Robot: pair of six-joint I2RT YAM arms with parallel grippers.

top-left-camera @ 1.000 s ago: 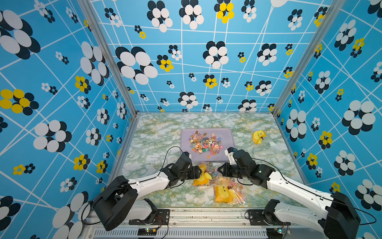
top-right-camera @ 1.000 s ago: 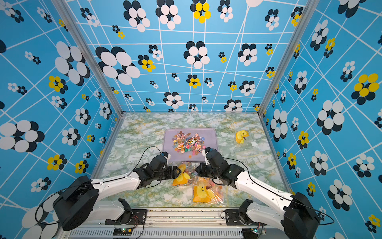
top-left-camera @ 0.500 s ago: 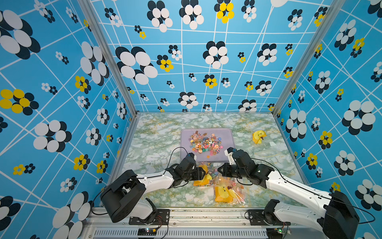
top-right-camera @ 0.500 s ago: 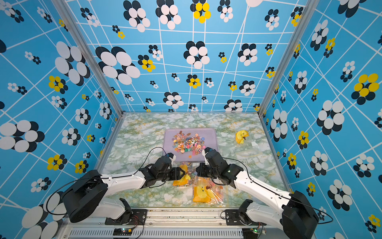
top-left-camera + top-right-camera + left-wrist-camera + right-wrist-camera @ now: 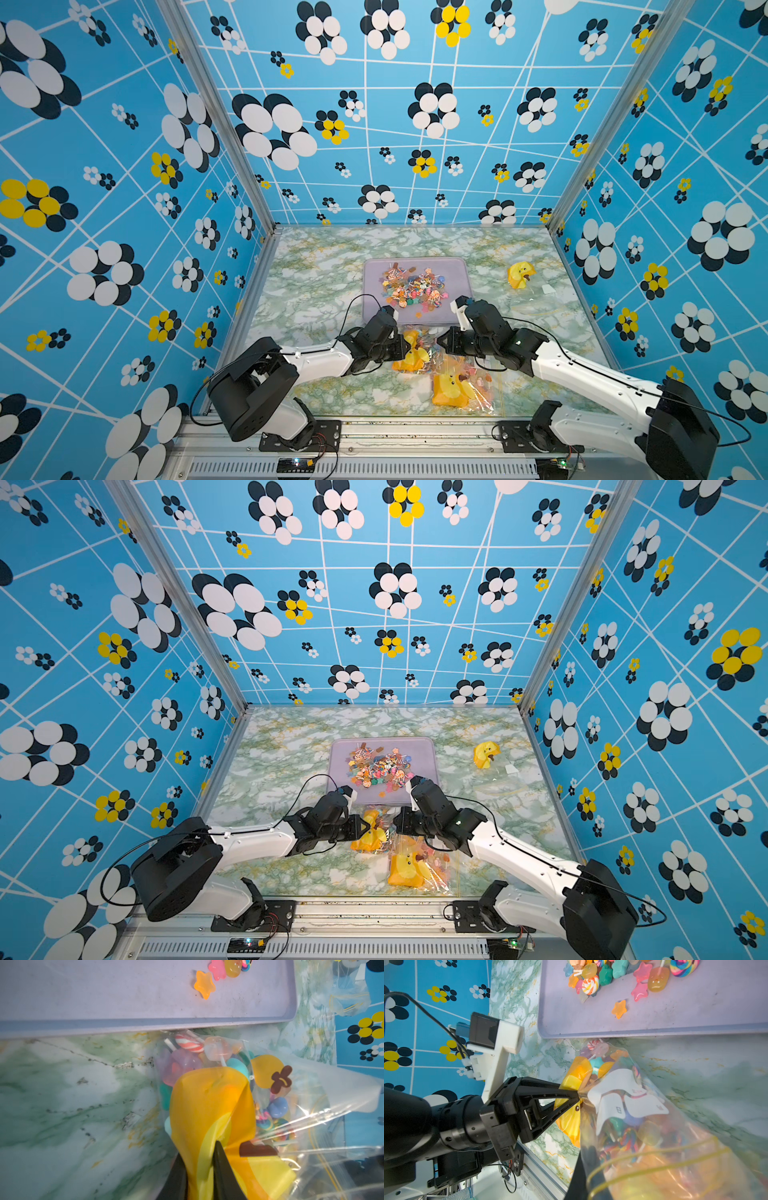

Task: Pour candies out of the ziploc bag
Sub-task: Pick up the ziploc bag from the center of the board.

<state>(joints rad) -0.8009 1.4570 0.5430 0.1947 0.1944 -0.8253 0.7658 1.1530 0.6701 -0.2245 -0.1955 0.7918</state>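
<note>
Nearest the front edge of the bench (image 5: 316, 291), a second bag (image 5: 453, 386), duck-printed and filled, is laid flat. Just beyond it, at 6 o'clock of the tray (image 5: 372, 299), the ziploc bag (image 5: 415, 357) is clamped on its yellow part by the left end effector (image 5: 405, 347). Its clear edge is pinched by the closed right end effector (image 5: 441, 338), and candies (image 5: 190, 1044) are seen inside. Farther off, a candy heap (image 5: 413, 286) is spread on the tray. At the tray's 3 o'clock, a crumpled yellow bag (image 5: 519, 274) is set well apart.

walls (image 5: 374, 124): blue, flower-print (black, white, yellow) | tabletop (image 5: 316, 266): green marble | corner posts (image 5: 221, 124): metal
</note>
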